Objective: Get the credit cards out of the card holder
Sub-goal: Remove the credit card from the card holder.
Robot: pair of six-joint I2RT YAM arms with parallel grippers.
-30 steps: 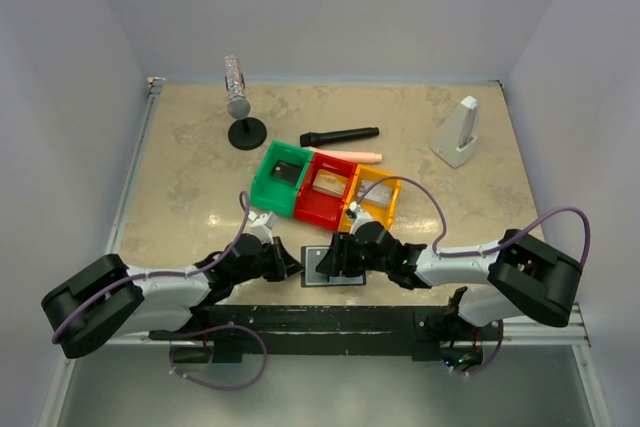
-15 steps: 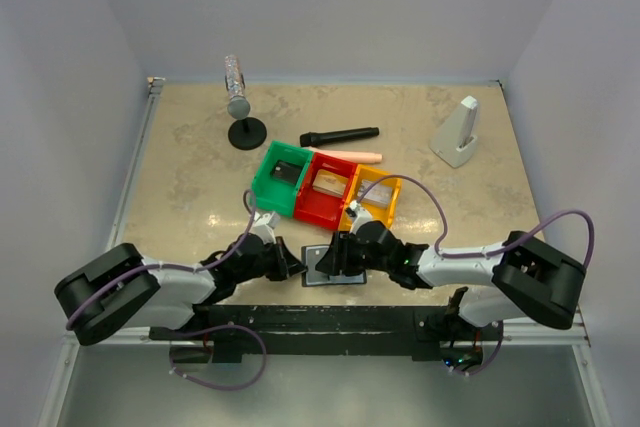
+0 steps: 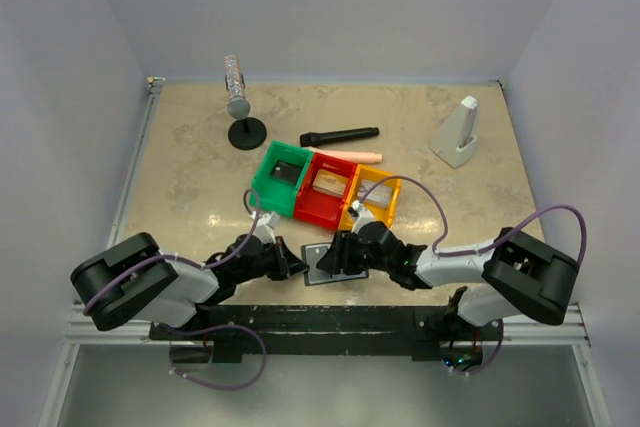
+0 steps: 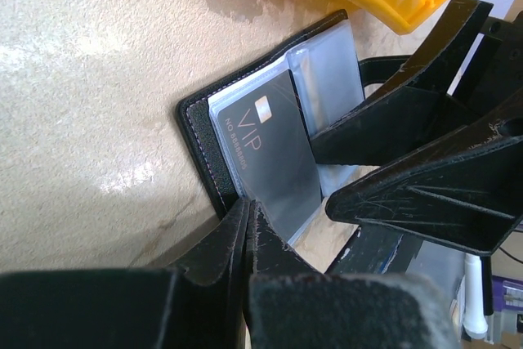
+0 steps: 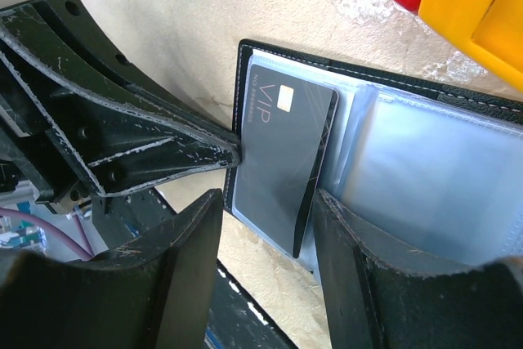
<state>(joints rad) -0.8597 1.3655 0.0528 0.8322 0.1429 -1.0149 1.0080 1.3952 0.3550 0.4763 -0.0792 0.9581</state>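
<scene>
The black card holder lies open on the table near the front edge, its clear sleeves showing. A grey "VIP" card sticks out of the left sleeve; it also shows in the left wrist view. My left gripper is shut, its tip pressed against the holder's black left edge. My right gripper is open, one finger left of the card and the other on the sleeves to its right. The card's right edge is slightly raised.
Green, red and yellow bins stand just behind the holder. A black marker-like stick, a pink stick, a bottle on a black stand and a white object are farther back. A black rail runs along the front.
The left arm's elbow has shifted right and forward. Both grippers stay at the holder, almost unmoved.
</scene>
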